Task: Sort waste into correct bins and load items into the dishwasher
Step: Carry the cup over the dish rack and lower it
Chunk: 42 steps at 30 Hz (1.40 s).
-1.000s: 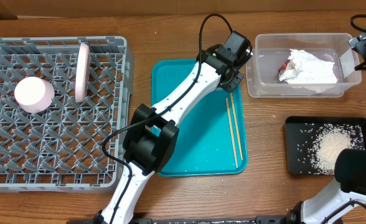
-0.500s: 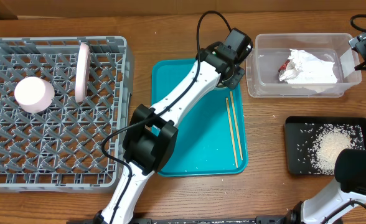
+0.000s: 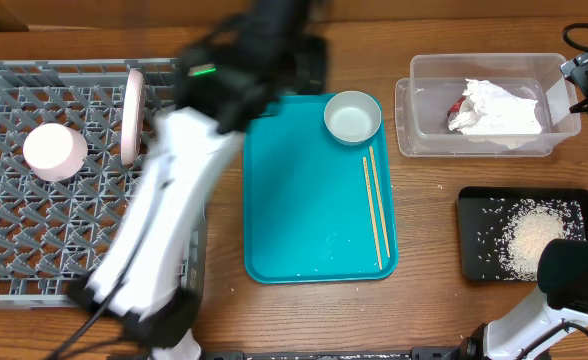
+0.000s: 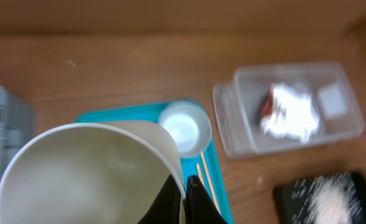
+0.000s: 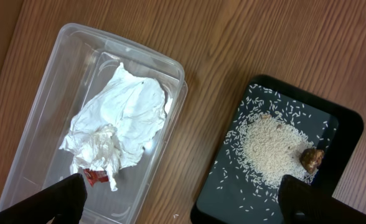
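While left fingers (image 4: 201,205) pinch the bowl (image 4: 89,180), chopsticks (image 3: 375,205) lie lengthwise on the tray (image 3: 294,200)

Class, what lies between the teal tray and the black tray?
Nothing: just bare table between the teal tray and black tray, shown overhead.

pale bowl (image 4: 89,177) aloft, grey-green saucer-bowl (image 3: 352,117) upright beside chopsticks (image 3: 373,205)

Two chopsticks (image 3: 374,205), one saucer-bowl (image 3: 352,116), one plate (image 3: 131,115), one bowl (image 3: 55,151) and one cup (image 4: 89,174) are showing. One rack (image 3: 34,230) is sitting beside one tray (image 3: 294,200).
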Available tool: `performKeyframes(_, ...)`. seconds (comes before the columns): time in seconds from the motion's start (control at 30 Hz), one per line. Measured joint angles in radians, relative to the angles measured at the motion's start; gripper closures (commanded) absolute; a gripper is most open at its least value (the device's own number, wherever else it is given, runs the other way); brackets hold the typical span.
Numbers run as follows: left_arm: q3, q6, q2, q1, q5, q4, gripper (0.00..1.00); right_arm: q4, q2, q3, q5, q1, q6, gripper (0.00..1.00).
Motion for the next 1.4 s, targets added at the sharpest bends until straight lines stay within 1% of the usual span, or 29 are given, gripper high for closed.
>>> performKeyframes(0.1,0.005,-0.027,-0.09,0.116,0.034,-0.091,0.96,0.0,0.0,0.0,0.0,0.0,0.0,0.0)
performKeyframes(0.17,0.006,-0.041,-0.126,0.221,0.063,-0.15,0.96,0.0,0.0,0.0,0.0,0.0,0.0,0.0)
performKeyframes(0.3,0.005,-0.05,-0.144,0.5,0.15,-0.301,0.96,0.0,0.0,0.0,0.0,0.0,0.0,0.0)
performKeyframes(0.37,-0.005,-0.044,-0.138,0.644,0.211,-0.352,0.96,0.001,0.0,0.0,0.0,0.0,0.0,0.0)
performKeyframes(0.43,-0.026,-0.016,-0.134,0.783,0.287,-0.373,0.96,0.0,0.0,0.0,0.0,0.0,0.0,0.0)
performKeyframes(0.53,-0.09,0.06,-0.132,1.004,0.44,-0.375,0.96,0.0,0.0,0.0,0.0,0.0,0.0,0.0)
performKeyframes(0.57,-0.116,0.08,-0.132,1.055,0.484,-0.371,0.96,0.0,0.0,0.0,0.0,0.0,0.0,0.0)
performKeyframes(0.67,-0.232,0.169,-0.13,1.215,0.649,-0.348,0.96,0.0,0.0,0.0,0.0,0.0,0.0,0.0)
performKeyframes(0.73,-0.352,0.252,-0.125,1.321,0.795,-0.299,0.96,0.0,0.0,0.0,0.0,0.0,0.0,0.0)
performKeyframes(0.83,-0.52,0.345,-0.117,1.414,0.979,-0.193,0.95,0.0,0.0,0.0,0.0,0.0,0.0,0.0)
performKeyframes(0.9,-0.624,0.385,-0.098,1.46,1.093,-0.099,0.96,0.0,0.0,0.0,0.0,0.0,0.0,0.0)
performKeyframes(1.0,-0.759,0.422,-0.05,1.504,1.254,0.051,0.96,0.0,0.0,0.0,0.0,0.0,0.0,0.0)
performKeyframes(1.1,-0.838,0.437,0.029,1.517,1.377,0.134,0.96,0.0,0.0,0.0,0.0,0.0,0.0,0.0)
performKeyframes(1.23,-0.866,0.45,0.163,1.517,1.485,0.148,0.96,0.0,0.0,0.0,0.0,0.0,0.0,0.0)
performKeyframes(1.4,-0.872,0.458,0.268,1.517,1.532,0.122,0.96,0.0,0.0,0.0,0.0,0.0,0.0,0.0)
